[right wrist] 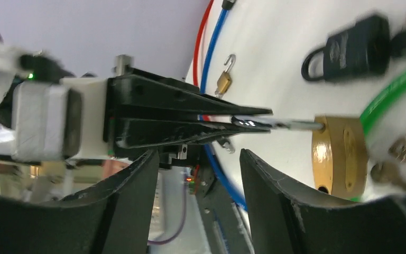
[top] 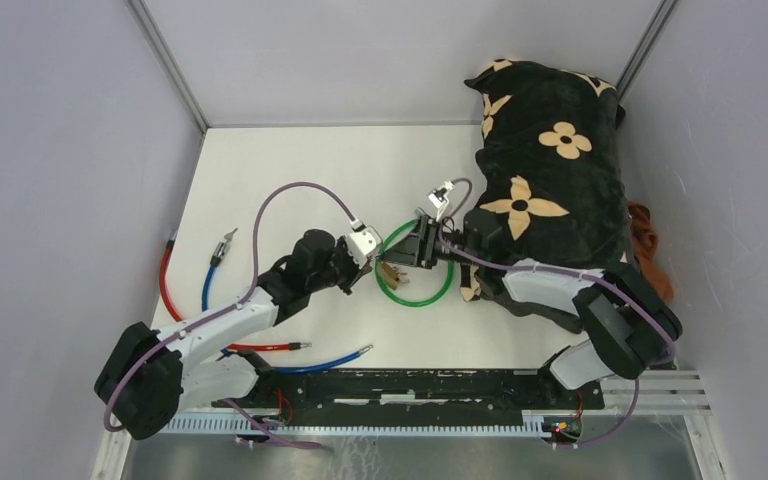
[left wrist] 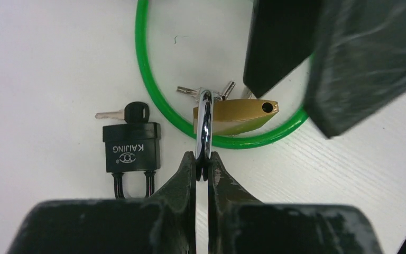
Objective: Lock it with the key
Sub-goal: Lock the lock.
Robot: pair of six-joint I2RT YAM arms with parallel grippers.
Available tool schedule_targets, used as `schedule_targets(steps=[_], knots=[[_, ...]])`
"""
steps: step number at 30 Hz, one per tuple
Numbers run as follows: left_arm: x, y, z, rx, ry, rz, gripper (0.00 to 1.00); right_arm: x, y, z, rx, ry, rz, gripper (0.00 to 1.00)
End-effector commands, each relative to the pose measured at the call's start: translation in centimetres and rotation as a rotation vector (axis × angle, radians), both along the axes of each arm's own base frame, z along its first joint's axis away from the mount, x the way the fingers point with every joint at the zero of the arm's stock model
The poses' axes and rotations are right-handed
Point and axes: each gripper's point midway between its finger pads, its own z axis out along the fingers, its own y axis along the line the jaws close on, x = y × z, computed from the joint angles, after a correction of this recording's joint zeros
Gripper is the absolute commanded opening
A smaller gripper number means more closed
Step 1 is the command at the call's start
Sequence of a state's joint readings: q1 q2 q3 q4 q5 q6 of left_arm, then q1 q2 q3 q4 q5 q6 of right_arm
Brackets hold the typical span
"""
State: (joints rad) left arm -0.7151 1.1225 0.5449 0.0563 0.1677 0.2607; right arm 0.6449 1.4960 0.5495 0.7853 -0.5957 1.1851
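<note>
Left pincer (left wrist: 202, 159): closed tight on the steel shackle (left wrist: 205, 119) of the brass padlock (left wrist: 238, 117), holding the body up clear of the tabletop (left wrist: 42, 63).
Padlock's place: above the near side of the green cable loop (left wrist: 147, 79), between the two arms.
Keys (left wrist: 214, 94): a small bunch lying just behind the brass body, not in any pincer.
Right pincer (right wrist: 198, 159): fingers apart and empty, hanging just over the lock.
Doing it well: I'd keep the left grip dead still. The right should take one key squarely by its head without dragging the bunch. No view shows me the keyhole, so the body may need turning first.
Both wrist views: a black padlock (left wrist: 132, 148) with its own key (left wrist: 135, 112) in, just beside the loop.
Right wrist view only: a small brass padlock (right wrist: 223, 79), shackle open, by the red cable (right wrist: 203, 32) and the blue cable (right wrist: 214, 47).
Top view only: a flowered dark cushion (top: 550, 170) at the far right.
</note>
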Motion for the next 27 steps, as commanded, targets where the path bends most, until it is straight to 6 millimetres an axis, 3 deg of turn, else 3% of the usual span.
schedule_targets(steps=[1, 4, 6, 10, 12, 13, 20, 25, 27], knots=[[0.6, -2.1, 6.0, -0.294, 0.042, 0.022, 0.02, 1.8, 0.0, 3.3, -0.230, -0.627, 0.181, 0.64], [0.1, -2.7, 8.4, -0.363, 0.034, -0.024, 0.02, 2.7, -2.3, 2.7, -0.427, -0.932, 0.220, 0.66], [-0.7, -3.0, 9.7, -0.391, 0.021, -0.072, 0.02, 2.1, -3.2, 2.5, -0.467, -1.082, 0.286, 0.70], [-0.4, -2.4, 11.5, -0.451, 0.041, -0.006, 0.02, 2.8, -5.0, 0.3, -0.592, -1.120, 0.264, 0.75], [-0.4, -2.1, 12.5, -0.508, 0.059, 0.019, 0.02, 1.9, -4.8, -1.3, -0.550, -1.086, 0.266, 0.77], [-0.5, -2.1, 13.0, -0.529, 0.063, 0.016, 0.02, 1.5, -4.9, -2.2, -0.534, -1.063, 0.262, 0.83], [-1.4, -2.1, 14.0, -0.583, 0.098, 0.013, 0.02, 1.7, -4.1, -1.3, -0.406, -1.090, 0.088, 0.98], [-1.9, -2.4, 14.6, -0.638, 0.128, 0.004, 0.02, 1.3, -2.4, -0.4, -0.396, -1.183, 0.007, 0.98], [-2.0, -2.4, 14.7, -0.640, 0.126, -0.001, 0.02, 1.8, -1.8, -1.0, -0.428, -1.183, 0.016, 0.91]])
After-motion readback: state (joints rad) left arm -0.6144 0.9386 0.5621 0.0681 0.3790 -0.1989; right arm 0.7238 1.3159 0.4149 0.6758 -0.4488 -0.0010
